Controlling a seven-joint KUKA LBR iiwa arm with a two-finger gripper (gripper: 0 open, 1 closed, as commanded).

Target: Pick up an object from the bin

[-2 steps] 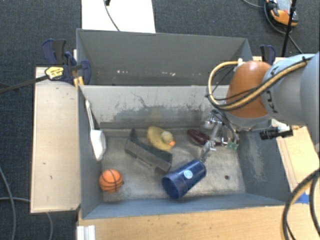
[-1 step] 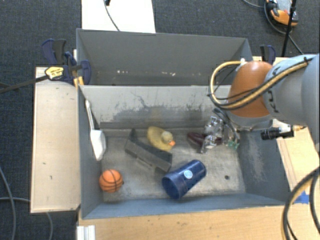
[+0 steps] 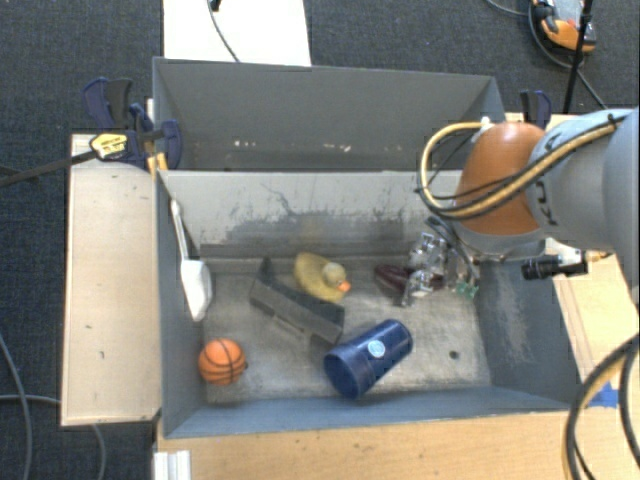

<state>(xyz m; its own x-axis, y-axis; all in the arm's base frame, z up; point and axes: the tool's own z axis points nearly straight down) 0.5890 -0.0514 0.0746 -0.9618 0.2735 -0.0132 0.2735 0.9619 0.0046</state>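
Jaws beside one dark thing (image 3: pixel 392 276), grip unclear, one yellow duck (image 3: pixel 318 276), one blue cup (image 3: pixel 368 358)

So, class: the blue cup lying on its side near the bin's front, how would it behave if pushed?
The blue cup rests on its curved wall, so it would probably roll, not slide. It looks hollow and open-mouthed, so likely light. Its smooth wall may be slippery.

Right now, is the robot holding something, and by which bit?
I cannot tell. The gripper sits low at the back right of the bin, against the right end of a small dark red thing, but no clear hold shows.
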